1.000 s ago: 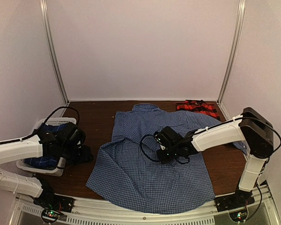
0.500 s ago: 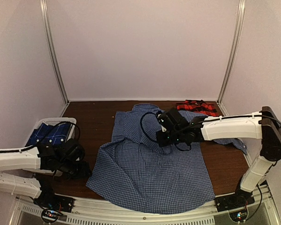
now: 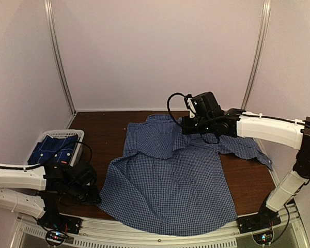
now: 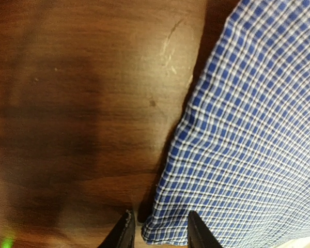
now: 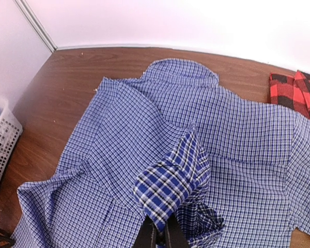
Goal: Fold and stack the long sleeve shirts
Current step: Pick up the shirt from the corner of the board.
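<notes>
Gingham shirt (image 3: 165,181) fold tight in the right gripper (image 5: 160,222) (hem corner between parted jaws of left gripper (image 4: 160,214)).

No writing to read

Nothing legible shows in any view: the blue checked shirt (image 3: 165,175), the red plaid shirt (image 5: 294,93), the white basket (image 3: 62,133) and the wooden table (image 3: 98,134) carry no letters, numbers, labels or signs that can be made out.
</notes>
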### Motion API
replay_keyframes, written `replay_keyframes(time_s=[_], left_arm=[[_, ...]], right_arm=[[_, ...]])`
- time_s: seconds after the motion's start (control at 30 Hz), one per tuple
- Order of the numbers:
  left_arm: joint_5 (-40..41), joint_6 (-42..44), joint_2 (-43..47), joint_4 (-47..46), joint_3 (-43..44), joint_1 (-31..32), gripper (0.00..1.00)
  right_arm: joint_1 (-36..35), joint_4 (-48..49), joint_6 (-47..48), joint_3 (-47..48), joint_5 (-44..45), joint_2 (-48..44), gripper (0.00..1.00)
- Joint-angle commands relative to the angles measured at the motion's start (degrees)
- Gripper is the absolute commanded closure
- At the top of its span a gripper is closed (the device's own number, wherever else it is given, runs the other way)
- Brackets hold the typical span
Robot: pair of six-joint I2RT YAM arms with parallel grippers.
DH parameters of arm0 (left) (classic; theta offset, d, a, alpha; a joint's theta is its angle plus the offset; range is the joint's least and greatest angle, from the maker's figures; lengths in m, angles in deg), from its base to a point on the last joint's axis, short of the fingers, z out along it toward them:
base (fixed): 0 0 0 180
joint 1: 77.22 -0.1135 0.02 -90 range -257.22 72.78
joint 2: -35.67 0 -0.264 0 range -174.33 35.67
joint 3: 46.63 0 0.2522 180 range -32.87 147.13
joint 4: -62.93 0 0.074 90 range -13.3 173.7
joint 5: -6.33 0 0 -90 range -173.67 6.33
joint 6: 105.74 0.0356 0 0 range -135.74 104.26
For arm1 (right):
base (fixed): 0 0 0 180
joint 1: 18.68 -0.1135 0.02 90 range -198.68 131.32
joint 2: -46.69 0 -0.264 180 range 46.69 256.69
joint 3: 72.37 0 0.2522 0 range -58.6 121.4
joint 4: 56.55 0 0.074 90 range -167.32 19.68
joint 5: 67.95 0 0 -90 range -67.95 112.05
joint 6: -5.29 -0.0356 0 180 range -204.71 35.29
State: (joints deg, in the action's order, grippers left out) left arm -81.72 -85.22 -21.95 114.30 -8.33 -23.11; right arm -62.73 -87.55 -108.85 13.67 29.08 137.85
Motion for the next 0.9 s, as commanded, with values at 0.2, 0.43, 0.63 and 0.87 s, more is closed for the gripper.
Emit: replay_keyframes(time_s=[0.2, 0.43, 0.63, 0.87], left_arm=[[-1.4, -1.9, -1.7, -0.3, 1.9, 3.1, 0.93], [2.2, 0.6, 1.8, 6.8, 8.6, 3.9, 1.00], [3.6, 6.4, 8.0, 13.4, 15.1, 4.3, 1.00], [-6.6, 17.5, 15.4, 12.5, 18.9, 4.5, 1.00]], right_arm=[[6.1, 4.3, 2.4, 10.5, -6.9, 2.8, 0.95], [10.1, 6.9, 4.2, 17.2, -10.9, 5.6, 0.97], [15.2, 11.9, 3.2, 23.9, -17.4, 9.0, 0.98], [17.2, 15.2, 2.2, 29.2, -21.7, 12.3, 0.98]])
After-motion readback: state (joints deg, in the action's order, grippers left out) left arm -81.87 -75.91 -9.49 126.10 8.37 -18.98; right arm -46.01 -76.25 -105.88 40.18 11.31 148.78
